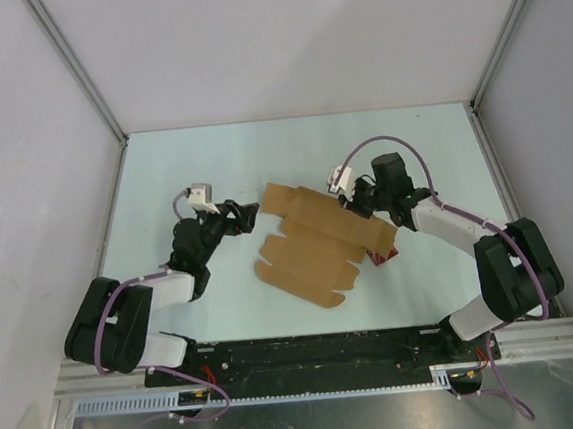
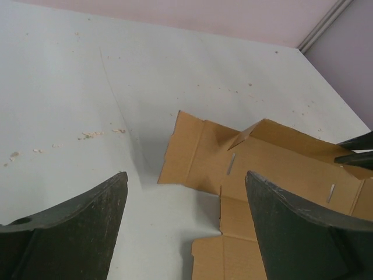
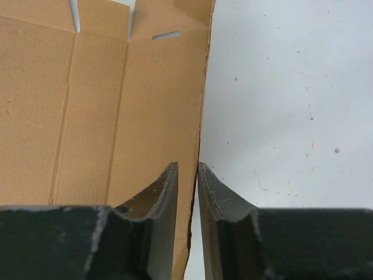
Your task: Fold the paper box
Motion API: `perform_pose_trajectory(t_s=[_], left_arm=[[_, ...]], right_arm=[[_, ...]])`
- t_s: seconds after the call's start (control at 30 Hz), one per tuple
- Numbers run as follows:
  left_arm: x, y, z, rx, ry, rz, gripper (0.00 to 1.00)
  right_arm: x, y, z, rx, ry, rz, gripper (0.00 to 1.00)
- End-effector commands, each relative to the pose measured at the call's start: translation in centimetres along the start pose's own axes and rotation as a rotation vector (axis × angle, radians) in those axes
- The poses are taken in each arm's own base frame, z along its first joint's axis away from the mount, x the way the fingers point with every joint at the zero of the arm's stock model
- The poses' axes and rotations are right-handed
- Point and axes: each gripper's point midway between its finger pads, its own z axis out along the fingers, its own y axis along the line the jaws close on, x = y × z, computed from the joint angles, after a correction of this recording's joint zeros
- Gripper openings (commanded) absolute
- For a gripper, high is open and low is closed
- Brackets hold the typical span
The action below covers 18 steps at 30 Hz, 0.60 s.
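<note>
Centre of table (image 1: 163, 175): paper box (image 1: 314, 242) lies opened out, partly creased.
Left claw (image 2: 186, 175): spread wide, empty, just left of the box.
Right claw (image 3: 187, 166): fingers nearly together astride the box's far edge; an actual pinch cannot be told.

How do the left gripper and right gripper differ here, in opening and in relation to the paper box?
The left gripper stands wide open, gripping nothing; the right gripper is nearly closed. The left gripper sits just short of the paper box, apart from it; the right gripper straddles one raised cardboard edge, though whether it pinches is unclear. Both are dark and two-fingered.
</note>
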Motion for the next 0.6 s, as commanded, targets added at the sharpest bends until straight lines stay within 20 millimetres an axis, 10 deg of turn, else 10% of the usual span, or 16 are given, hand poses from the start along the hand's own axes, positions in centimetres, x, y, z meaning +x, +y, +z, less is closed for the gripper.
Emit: perform_pose_trajectory(t_s=[0.0, 0.13, 0.57], left_arm=[[-3.3, -2.0, 0.0, 0.08, -0.095, 0.002, 0.87], [-3.6, -2.4, -0.6, 0.095, -0.105, -0.002, 0.87], [-3.8, -2.4, -2.4, 0.084, -0.135, 0.006, 0.87]], right_arm=[[-0.7, -0.5, 1.1, 0.016, -0.042, -0.014, 0.27], [0.3, -1.7, 2.2, 0.029, -0.023, 0.036, 0.41], [1.6, -5.0, 3.8, -0.159, 0.015, 0.179, 0.42]])
